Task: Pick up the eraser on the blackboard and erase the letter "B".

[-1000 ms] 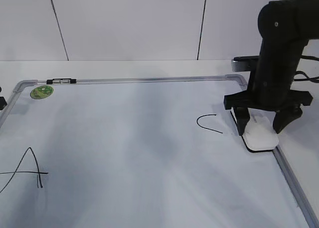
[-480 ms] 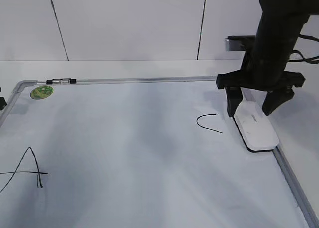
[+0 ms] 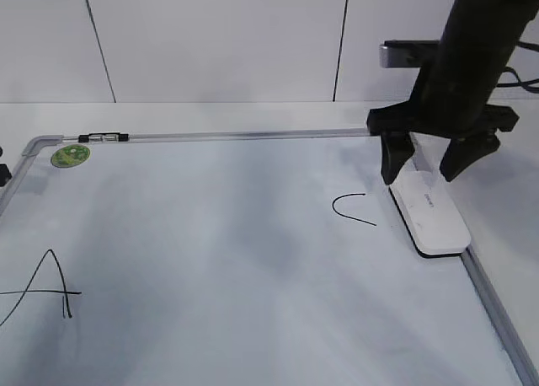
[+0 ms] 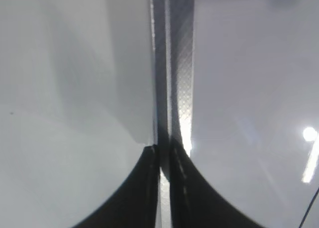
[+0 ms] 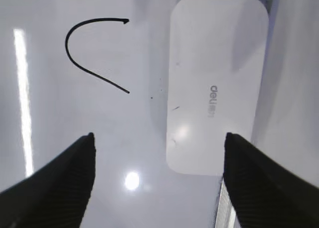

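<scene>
— Above the board's right edge, what is the right gripper (image 3: 428,169) doing?

— It hangs with its two dark fingers (image 5: 65,180) spread wide, holding nothing. The eraser (image 3: 429,212) lies flat beneath and slightly in front of it, untouched.

— Where exactly is the eraser?

— On the blackboard (image 3: 210,234), which is really a white dry-erase board, right against the grey frame on its right side. It is a white glossy oblong. From the right wrist camera, small grey lettering on its top (image 5: 213,99) reads "deli", with tinier characters beside it too small to read.

— Any writing on the board?

— Just left of the eraser sits a thin black curved stroke (image 3: 352,206), like an open hook. Near the lower left corner is a black "A" (image 3: 42,289). No complete "B" can be made out. A round green sticker (image 3: 71,155) sits in the upper left corner; its print is illegible.

— And the left gripper (image 4: 164,161)?

— The left wrist camera shows it best: dark fingers nearly closed together over the frame strip, gripping nothing.
</scene>
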